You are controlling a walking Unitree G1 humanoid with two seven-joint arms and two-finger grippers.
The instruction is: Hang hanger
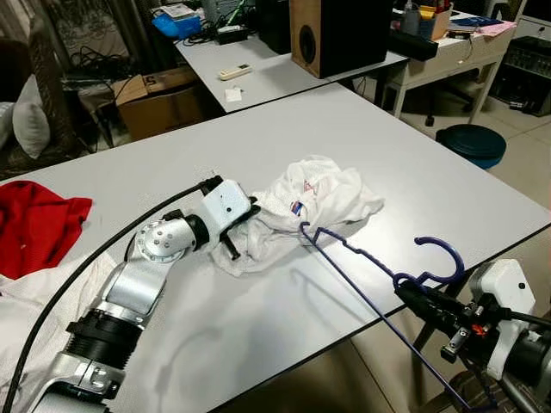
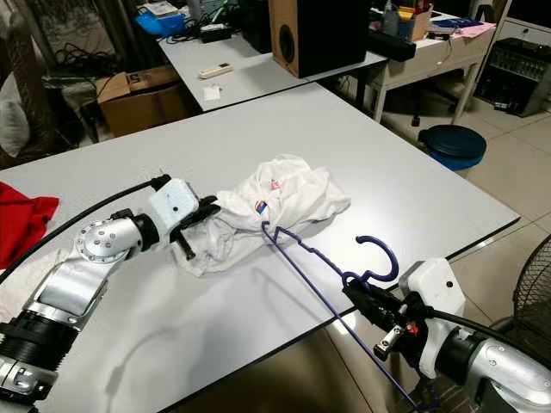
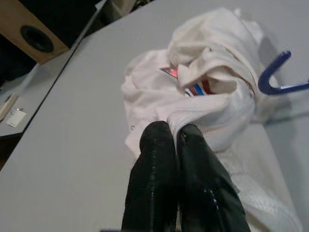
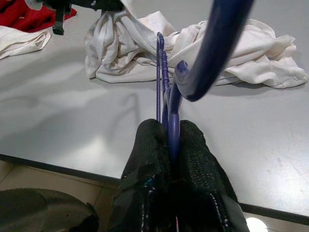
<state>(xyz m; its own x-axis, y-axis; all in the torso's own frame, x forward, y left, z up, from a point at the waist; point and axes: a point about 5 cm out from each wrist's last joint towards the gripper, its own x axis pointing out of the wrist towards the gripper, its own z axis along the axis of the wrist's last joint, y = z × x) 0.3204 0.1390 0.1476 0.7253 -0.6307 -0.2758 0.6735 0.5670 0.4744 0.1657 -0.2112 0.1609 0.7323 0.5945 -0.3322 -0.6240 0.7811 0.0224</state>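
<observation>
Closest to the camera, down at about 4 o'clock, the right gripper (image 1: 411, 297) is clamped on the neck of a blue hanger (image 1: 370, 258), just below its hook. In the right wrist view both black fingers (image 4: 145, 150) are squeezed tight on the blue bar, with the hook curling up and away overhead. The hanger looks like thin dark-blue plastic with small notches along its shoulder. The gripper end hangs off the near edge of the grey table (image 1: 387, 155), and the far shoulder tip stops just short of the white shirt (image 1: 314, 202).

The shirt is a crumpled heap around the middle of the table, with a little red and blue label showing by the collar. The left gripper (image 1: 234, 231) comes in from 8 o'clock and is pinched shut on a fold of the shirt at its 9 o'clock edge. The left wrist view shows the fingertips (image 3: 159, 133) closed with white cloth bunched between them.

A red cloth (image 1: 34, 224) lies at 9 o'clock on the table, lying partly over some other white fabric (image 1: 26, 301).

Farther back at 11 o'clock, a cardboard box (image 1: 159, 99) sits on the floor; can't tell what's in it. A second table at 12 o'clock holds a wooden speaker (image 1: 331, 34) and a remote (image 1: 234, 72). A dark teal round bin (image 1: 472, 142) sits on the floor at 2 o'clock.
</observation>
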